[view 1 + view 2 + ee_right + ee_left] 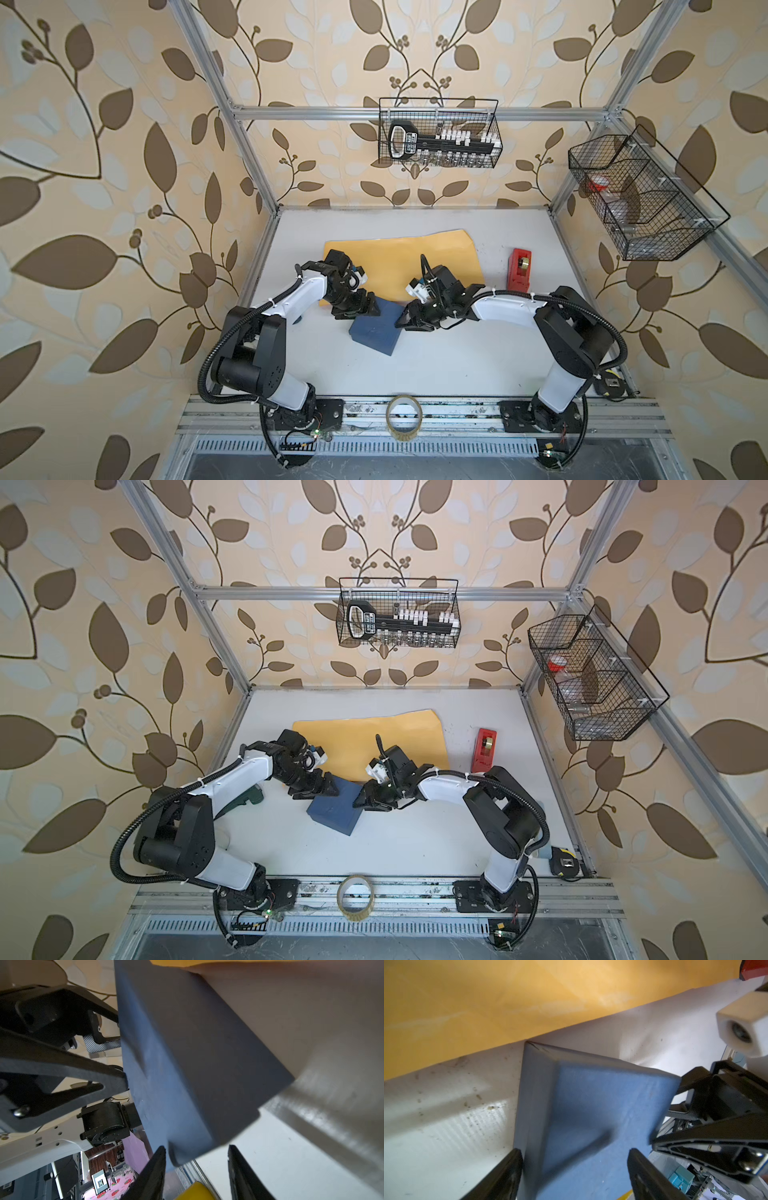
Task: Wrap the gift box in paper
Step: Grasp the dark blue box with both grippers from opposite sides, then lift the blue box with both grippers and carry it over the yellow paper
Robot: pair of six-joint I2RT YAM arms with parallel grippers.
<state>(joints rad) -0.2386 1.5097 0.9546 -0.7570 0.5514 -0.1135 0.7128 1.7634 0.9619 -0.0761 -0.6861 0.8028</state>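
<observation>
Two grippers meet at the gift box point(376, 328) in both top views, just below the middle of the frame on the white tabletop point(457, 365). The box sits turned diagonally, with its upper corner right at the lower edge of the paper point(399, 262), which lies spread yellow-tan side up above it. My left gripper point(368, 309) is at the box's upper left edge and my right gripper point(405, 318) at its upper right corner. A red tape dispenser point(519, 270) stands to the right of the paper, and a clear tape roll point(401, 434) stands on the rail at bottom centre. The second eye shows the same layout: box point(334, 810), paper point(374, 737), left gripper point(326, 789), right gripper point(361, 800).

From the left wrist camera, the left gripper point(575, 1153) has its fingers point(508, 1174) spread wide. One sits beside the box's point(602, 1105) side wall and the other stands over its top face, not pinching. The paper point(508, 1001) lies just beyond the box's corner.

From the right wrist camera, the right gripper point(197, 1153) has its fingers point(153, 1174) parted around a corner of the box point(197, 1064), with a gap showing at one finger, so nothing is held. I cannot tell whether the box lies flat on the tabletop point(291, 1157).
</observation>
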